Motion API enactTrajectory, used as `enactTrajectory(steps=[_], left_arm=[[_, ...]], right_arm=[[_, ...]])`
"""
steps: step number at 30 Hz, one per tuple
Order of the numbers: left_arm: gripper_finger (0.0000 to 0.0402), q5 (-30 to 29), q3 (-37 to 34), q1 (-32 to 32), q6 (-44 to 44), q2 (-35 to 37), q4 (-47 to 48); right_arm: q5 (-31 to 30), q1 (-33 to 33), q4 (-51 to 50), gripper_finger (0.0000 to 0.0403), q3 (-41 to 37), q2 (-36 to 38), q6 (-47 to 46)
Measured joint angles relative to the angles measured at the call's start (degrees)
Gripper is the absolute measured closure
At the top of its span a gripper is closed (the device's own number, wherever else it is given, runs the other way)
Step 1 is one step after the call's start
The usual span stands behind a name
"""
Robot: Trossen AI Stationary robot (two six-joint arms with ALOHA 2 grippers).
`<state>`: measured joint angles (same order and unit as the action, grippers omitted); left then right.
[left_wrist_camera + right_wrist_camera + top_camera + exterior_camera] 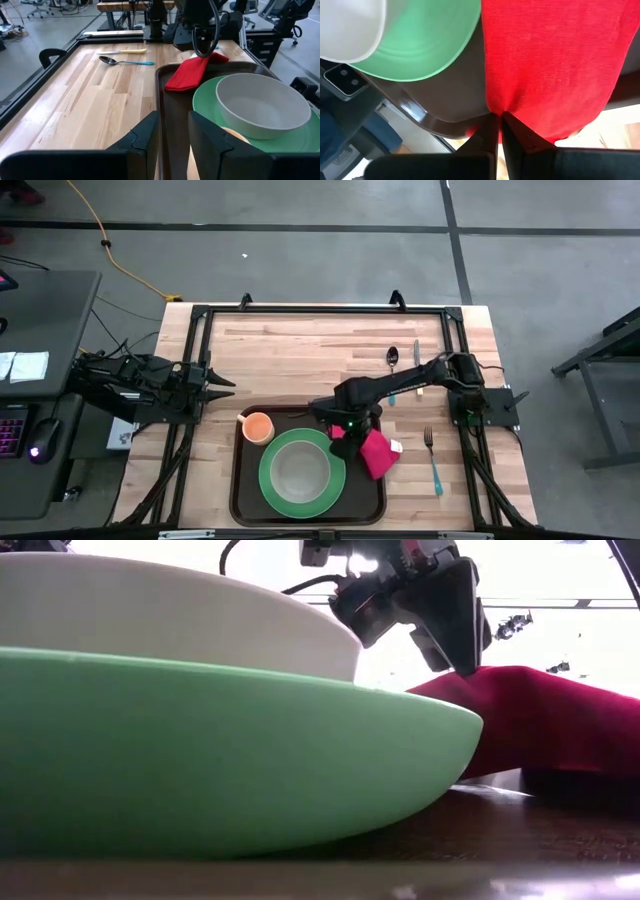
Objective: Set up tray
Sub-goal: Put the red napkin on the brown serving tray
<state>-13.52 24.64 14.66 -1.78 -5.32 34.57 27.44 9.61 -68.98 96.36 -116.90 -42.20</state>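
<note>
The dark brown tray (240, 492) lies at the table's near middle. On it rest a green plate (270, 482) with a white bowl (298, 469) in it, and an orange cup (258, 426) at the far left corner. A red napkin (377, 453) lies over the tray's right rim. My right gripper (344, 437) is shut on the napkin's left end. My left gripper (174, 137) waits open, with nothing between its fingers, at the table's left edge. My right gripper pinches the red napkin's edge (501, 106) between its two fingers, at the napkin's end over the tray. The fingers (462, 652) come from above, slanting down. The pinched end stands raised in a peak; the rest of the cloth slopes down and lies on the tray's rim and the table.
A spoon (392, 358) and a knife (417, 366) lie on the wood at the far right, and a fork (432, 461) lies to the right of the napkin. A black metal frame (200, 315) runs around the table. Bare wood stretches across the far left.
</note>
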Motion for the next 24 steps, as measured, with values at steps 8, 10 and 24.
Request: enactTrajectory(steps=[8, 10, 24], left_arm=[[0.0266, -0.1, 0.0, 0.0, 1.4, 0.0, 0.3], [0.0266, -0.2, 0.0, 0.0, 1.4, 0.0, 0.3], [0.0266, 0.7, 0.0, 0.0, 1.6, 0.0, 0.3]], right_arm=[[0.4, 1.2, 2.1, 0.0403, 0.0, 0.0, -4.4], [0.5, 1.3, 3.3, 0.0403, 0.0, 0.0, -5.9], [0.3, 1.3, 6.4, 0.0403, -1.7, 0.0, -16.7]])
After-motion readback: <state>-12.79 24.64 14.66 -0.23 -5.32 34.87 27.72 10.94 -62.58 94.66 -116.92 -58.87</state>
